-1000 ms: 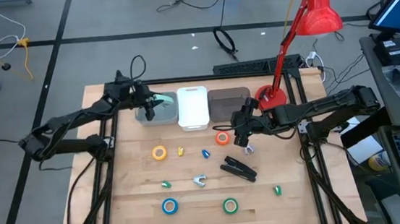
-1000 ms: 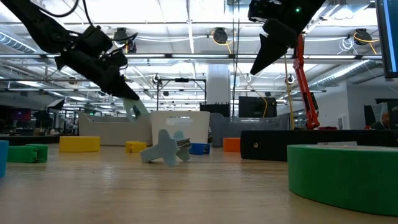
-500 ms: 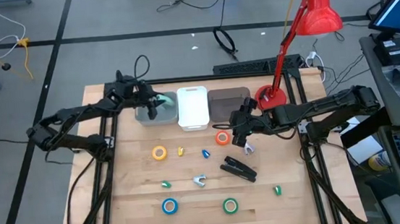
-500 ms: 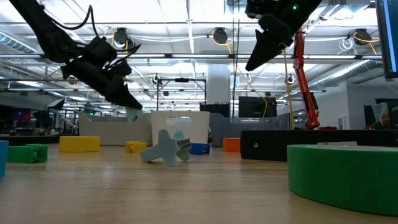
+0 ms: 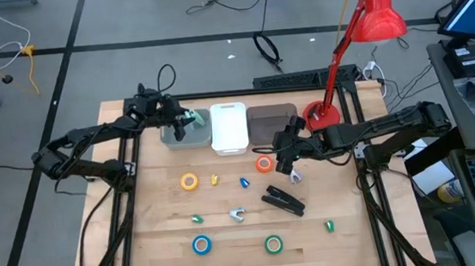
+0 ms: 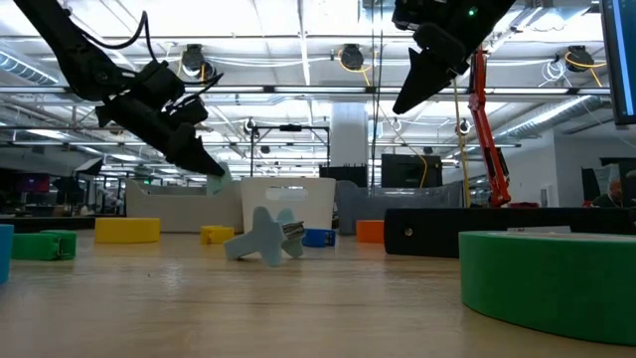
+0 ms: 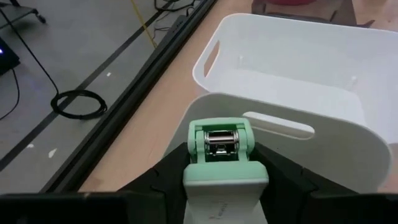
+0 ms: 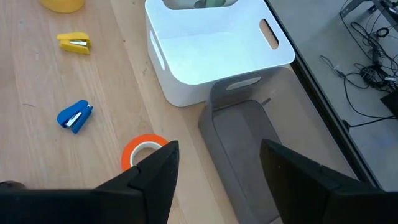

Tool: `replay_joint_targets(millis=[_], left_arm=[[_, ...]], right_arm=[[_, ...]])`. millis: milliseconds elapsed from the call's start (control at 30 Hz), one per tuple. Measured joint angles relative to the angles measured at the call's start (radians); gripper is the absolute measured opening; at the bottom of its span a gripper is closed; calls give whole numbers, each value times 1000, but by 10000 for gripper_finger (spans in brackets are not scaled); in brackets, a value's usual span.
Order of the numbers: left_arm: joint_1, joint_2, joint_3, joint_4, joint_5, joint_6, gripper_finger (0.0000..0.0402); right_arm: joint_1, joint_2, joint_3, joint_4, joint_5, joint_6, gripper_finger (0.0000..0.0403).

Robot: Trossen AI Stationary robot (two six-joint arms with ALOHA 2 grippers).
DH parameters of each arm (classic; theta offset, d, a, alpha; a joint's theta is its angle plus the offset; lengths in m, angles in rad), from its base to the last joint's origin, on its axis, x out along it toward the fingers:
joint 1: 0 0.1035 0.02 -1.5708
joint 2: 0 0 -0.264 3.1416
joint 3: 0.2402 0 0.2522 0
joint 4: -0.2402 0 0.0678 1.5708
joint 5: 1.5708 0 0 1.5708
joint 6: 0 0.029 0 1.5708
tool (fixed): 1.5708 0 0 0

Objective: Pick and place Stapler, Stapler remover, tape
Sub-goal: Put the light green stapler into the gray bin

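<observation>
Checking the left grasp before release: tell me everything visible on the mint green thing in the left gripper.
The mint green staple remover is a small plastic piece with a squared head holding a silvery metal roller and a flat body below. It sits clamped between the left gripper's dark fingers, head pointing forward. From above it hangs over the grey bin, beside the white bin, touching neither as far as can be seen.
</observation>
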Motion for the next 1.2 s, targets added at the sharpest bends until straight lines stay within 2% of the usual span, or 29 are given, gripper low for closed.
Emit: replay_joint_targets(millis=[267,767,967,1200], left_arm=[[0,-32,0,3,-15,-2,168],[0,-32,1,-18,-22,-3,130],[0,-54,1,-26,-66,2,159],[0,-176,1,-28,-103,-1,184]], right_arm=[[0,0,0,0,1,-1,215],[0,0,0,0,1,-1,212],[0,0,0,0,1,-1,211],[0,0,0,0,2,-1,210]])
